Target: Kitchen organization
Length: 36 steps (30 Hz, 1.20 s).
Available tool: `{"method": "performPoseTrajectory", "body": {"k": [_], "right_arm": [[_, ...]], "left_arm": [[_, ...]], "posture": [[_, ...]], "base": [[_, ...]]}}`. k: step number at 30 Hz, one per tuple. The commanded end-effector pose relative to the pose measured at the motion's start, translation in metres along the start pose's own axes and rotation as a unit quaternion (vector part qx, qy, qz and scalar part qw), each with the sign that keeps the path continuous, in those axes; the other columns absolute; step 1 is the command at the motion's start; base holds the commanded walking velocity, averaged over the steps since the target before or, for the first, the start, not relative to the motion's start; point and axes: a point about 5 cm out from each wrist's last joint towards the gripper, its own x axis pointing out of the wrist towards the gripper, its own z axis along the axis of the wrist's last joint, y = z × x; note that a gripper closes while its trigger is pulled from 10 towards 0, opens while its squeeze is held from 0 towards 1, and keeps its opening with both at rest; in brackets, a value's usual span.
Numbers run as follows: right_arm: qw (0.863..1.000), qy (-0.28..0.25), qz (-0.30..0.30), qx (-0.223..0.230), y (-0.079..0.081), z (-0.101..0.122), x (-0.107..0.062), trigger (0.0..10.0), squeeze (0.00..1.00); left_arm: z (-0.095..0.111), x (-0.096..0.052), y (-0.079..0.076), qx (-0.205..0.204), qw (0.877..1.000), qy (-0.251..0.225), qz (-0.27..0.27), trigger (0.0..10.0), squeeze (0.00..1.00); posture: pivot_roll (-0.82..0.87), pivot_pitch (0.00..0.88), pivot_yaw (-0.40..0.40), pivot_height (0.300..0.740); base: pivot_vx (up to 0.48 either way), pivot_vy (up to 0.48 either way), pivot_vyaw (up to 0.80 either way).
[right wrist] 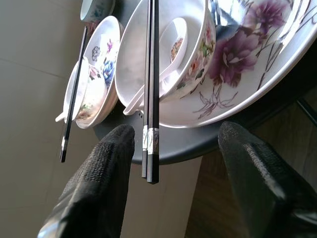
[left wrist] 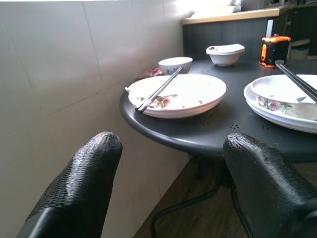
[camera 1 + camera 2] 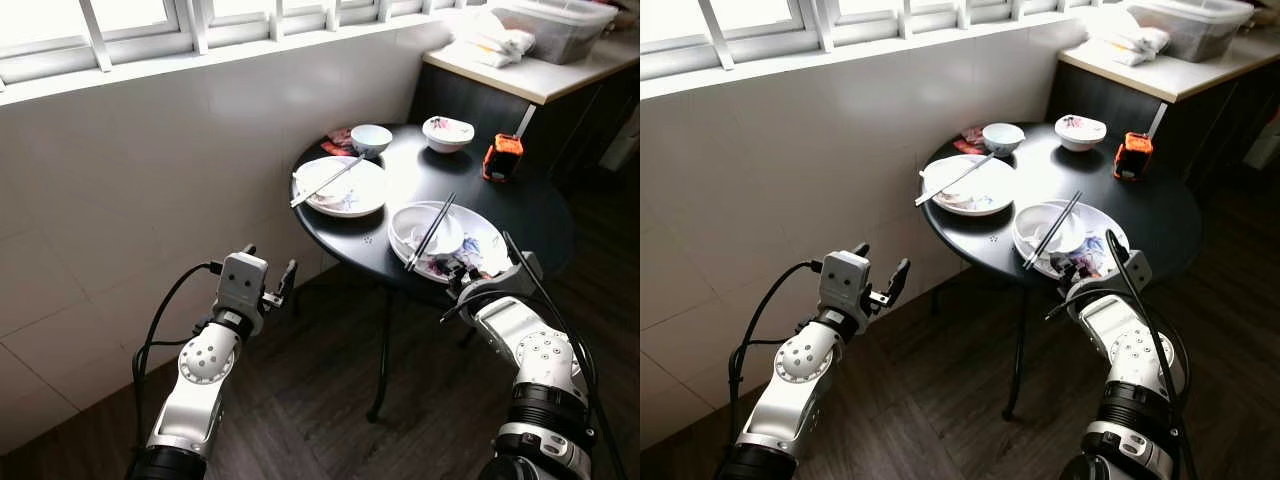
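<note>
My left gripper (image 3: 283,287) is raised in front of me, short of the round black table (image 3: 540,215), its fingers spread wide and empty. My right gripper (image 1: 173,163) reaches to the table's near edge, fingers wide apart on either side of the ends of the near chopsticks (image 1: 150,89), not touching them. Those chopsticks lie across a white bowl (image 3: 428,228) holding a spoon (image 1: 166,59), which sits on a flowered plate (image 3: 480,245). Farther along sits a second plate (image 3: 345,188) with its own chopsticks (image 3: 326,181). Beyond stand two small bowls (image 3: 371,139) (image 3: 448,132) and an orange tape measure (image 3: 502,157).
</note>
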Motion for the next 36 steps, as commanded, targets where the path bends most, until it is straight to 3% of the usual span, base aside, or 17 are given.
{"method": "performPoseTrajectory", "body": {"k": [1,19,36], "right_arm": [[1.0,-0.005,0.001,0.012,0.0,0.006,0.003,10.0,0.0],[0.997,0.073,0.02,0.031,0.015,-0.007,0.034,10.0,0.0],[0.995,0.094,0.02,0.034,0.012,-0.01,0.04,10.0,0.0]], "left_arm": [[0.002,0.001,-0.002,0.004,1.0,-0.003,-0.003,10.0,0.0],[0.002,0.0,-0.003,0.005,1.0,0.0,-0.004,10.0,0.0],[0.002,0.0,-0.004,0.004,1.0,0.002,-0.004,10.0,0.0]], "posture": [[-0.08,0.0,-0.074,0.74],[-0.06,0.0,-0.08,0.74],[-0.06,0.0,-0.087,0.74]], "base": [[0.0,0.0,0.0],[0.0,0.0,0.0],[0.0,0.0,0.0]]}}
